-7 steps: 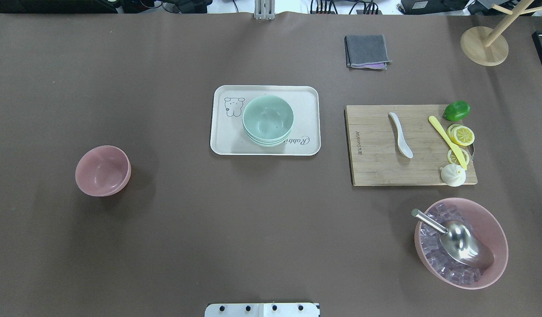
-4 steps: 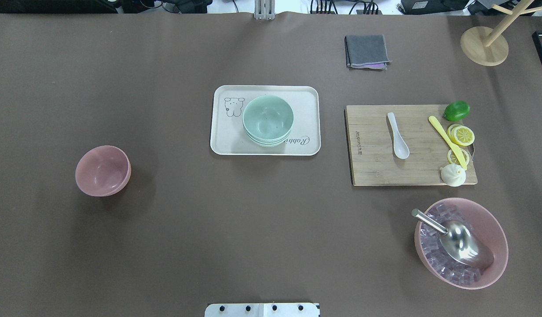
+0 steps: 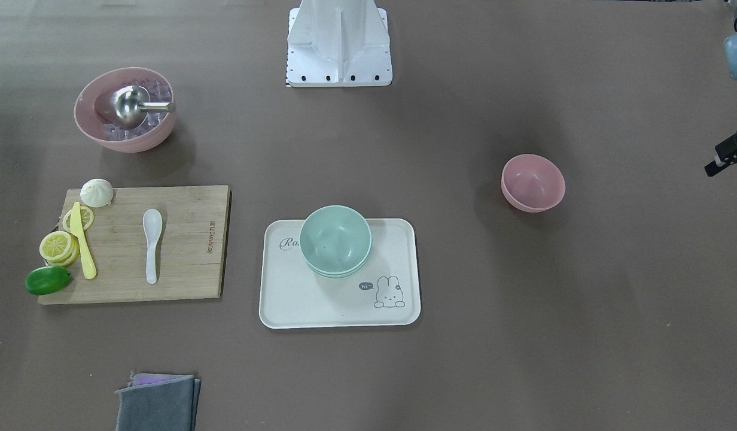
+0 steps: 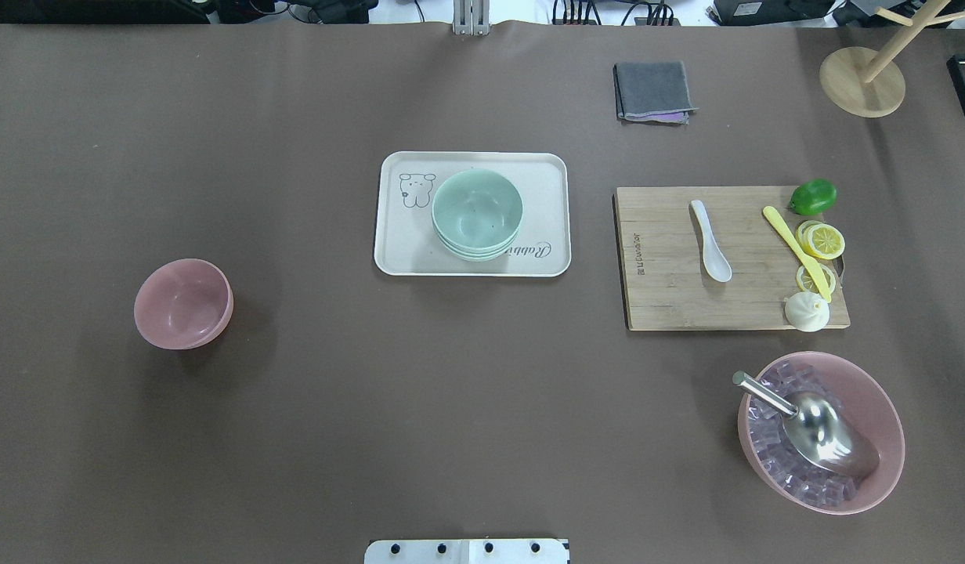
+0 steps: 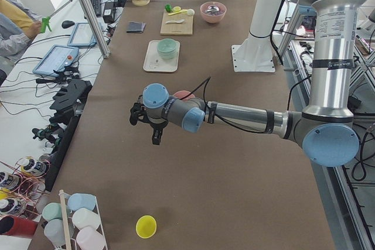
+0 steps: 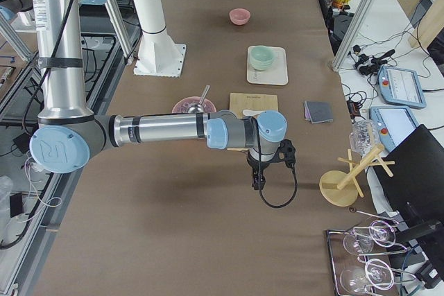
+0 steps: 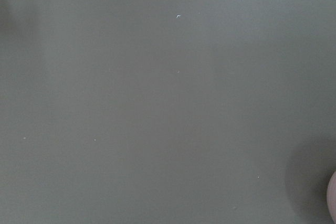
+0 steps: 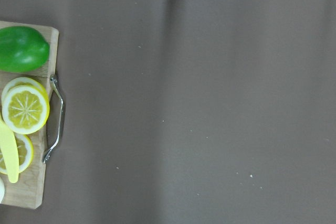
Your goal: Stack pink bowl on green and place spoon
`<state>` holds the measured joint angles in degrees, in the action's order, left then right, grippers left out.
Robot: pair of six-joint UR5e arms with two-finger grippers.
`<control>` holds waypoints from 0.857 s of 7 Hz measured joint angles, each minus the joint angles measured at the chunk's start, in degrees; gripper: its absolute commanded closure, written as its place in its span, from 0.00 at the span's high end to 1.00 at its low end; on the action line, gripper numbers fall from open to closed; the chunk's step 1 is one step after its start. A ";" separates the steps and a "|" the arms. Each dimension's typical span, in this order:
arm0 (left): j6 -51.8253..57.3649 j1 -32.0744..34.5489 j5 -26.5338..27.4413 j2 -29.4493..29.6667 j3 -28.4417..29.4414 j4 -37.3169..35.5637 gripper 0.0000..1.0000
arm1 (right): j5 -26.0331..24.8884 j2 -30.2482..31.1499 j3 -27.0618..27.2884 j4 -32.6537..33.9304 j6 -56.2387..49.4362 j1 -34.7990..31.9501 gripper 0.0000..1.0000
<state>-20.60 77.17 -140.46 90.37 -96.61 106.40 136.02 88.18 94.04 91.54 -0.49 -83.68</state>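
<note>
The small pink bowl [image 4: 183, 304] stands upright and empty on the brown table at the left, but at the right in the front view [image 3: 533, 182]. A stack of green bowls [image 4: 476, 211] sits on the cream tray [image 4: 396, 251] at the centre. The white spoon [image 4: 711, 240] lies on the wooden cutting board [image 4: 663, 298] at the right. My left gripper [image 5: 157, 136] hangs above the table beyond the pink bowl's outer side. My right gripper [image 6: 257, 179] hangs past the board's outer edge. Both are clear of everything; they are open.
On the board lie a yellow knife [image 4: 796, 251], lemon slices, a lime [image 4: 813, 196] and a white bun. A large pink bowl [image 4: 882, 407] holds ice and a steel scoop [image 4: 819, 431]. A grey cloth [image 4: 653, 92] and a wooden stand [image 4: 862, 82] are at the back.
The spoon has turned a little on the board, its scoop end swinging slightly left and back. Nothing else has moved.
</note>
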 measured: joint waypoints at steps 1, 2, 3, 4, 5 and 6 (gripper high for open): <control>-4.99 -4.56 0.97 2.06 0.15 0.13 0.91 | -0.10 -0.24 -0.13 -3.79 3.62 1.98 1.00; -11.30 -9.80 3.01 4.83 0.02 0.28 0.85 | -0.18 -0.38 -0.32 -8.69 8.87 4.45 1.00; -16.88 -14.49 5.39 6.96 -0.34 0.73 0.80 | -0.23 -0.72 -0.41 -12.12 13.25 6.84 1.00; -21.27 -18.79 7.29 8.11 -0.74 1.78 0.73 | -0.24 -1.41 -0.45 -13.93 16.08 8.69 1.00; -23.44 -22.18 8.80 8.44 -0.88 2.79 0.65 | -0.19 -2.07 -0.47 -14.57 17.15 9.69 1.00; -24.41 -24.94 10.06 8.38 -0.91 3.27 0.64 | -0.17 -2.62 -0.50 -14.80 17.54 10.28 1.00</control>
<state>-45.01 52.24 -130.40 98.75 -97.53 109.67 135.84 85.56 93.54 76.74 17.05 -73.40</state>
